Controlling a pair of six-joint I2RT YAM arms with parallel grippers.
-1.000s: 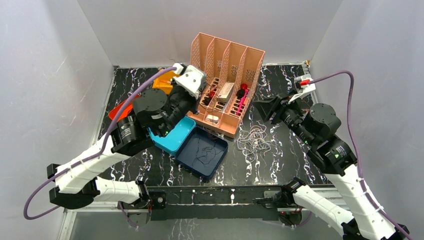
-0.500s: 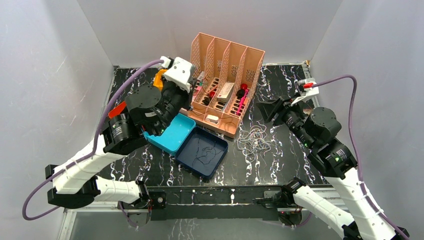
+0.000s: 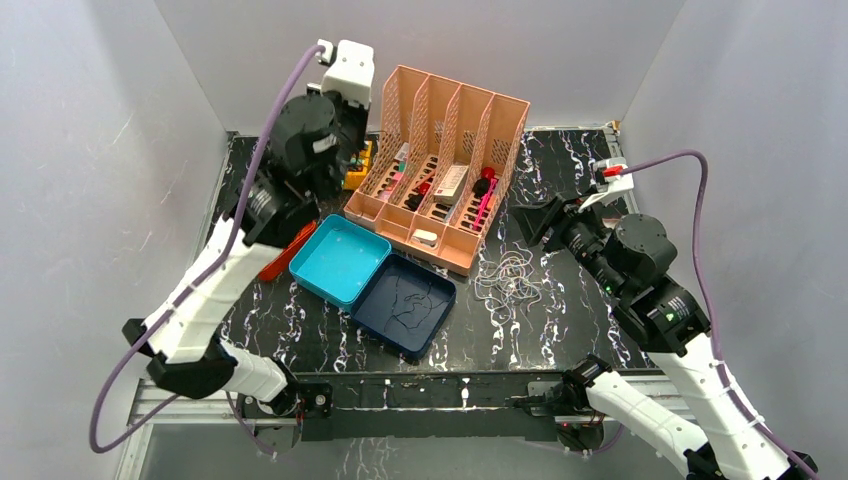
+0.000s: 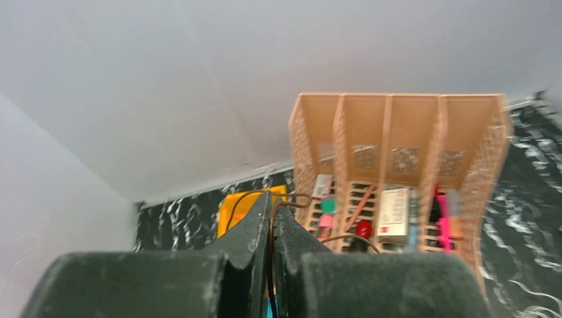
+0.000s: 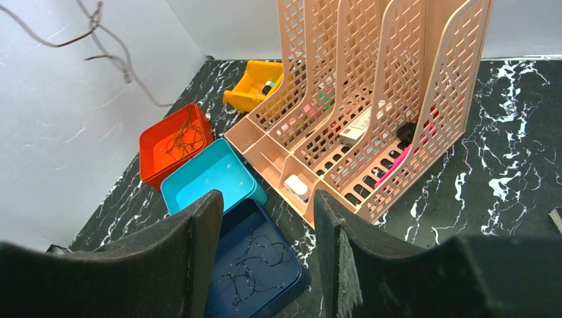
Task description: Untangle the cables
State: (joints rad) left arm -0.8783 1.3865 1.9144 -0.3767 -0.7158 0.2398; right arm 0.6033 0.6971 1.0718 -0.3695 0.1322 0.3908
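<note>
Bolted at the near edge, the right arm bends up with its elbow high. The right tool (image 3: 530, 222) hangs over the surface (image 3: 500, 340) with its fingers spread and nothing between them, facing the trays. Close beside it a tangle of pale cables (image 3: 508, 278) lies loose on the surface just right of the navy tray (image 3: 432, 322), its loops running every way with no one long axis. Inside that tray curl thin dark cables (image 3: 410, 303), and a teal tray (image 3: 340, 262) touches its far-left side. The left arm climbs steeply from its base and reaches high over the far-left corner, hiding its own fingers and most of the red tray (image 3: 283, 255) in the top view. The right wrist view shows more dark strands in that tray, and one thin strand (image 5: 122, 66) hanging in the air before the side wall, slanting from upper left down to the right. The left wrist view shows the left tool (image 4: 272, 211) pressed together on a brown cable (image 4: 299, 197), which runs up between the fingers and curls right towards the peach file rack (image 4: 397, 132). The yellow bin (image 4: 238, 205) sits beyond it.
</note>
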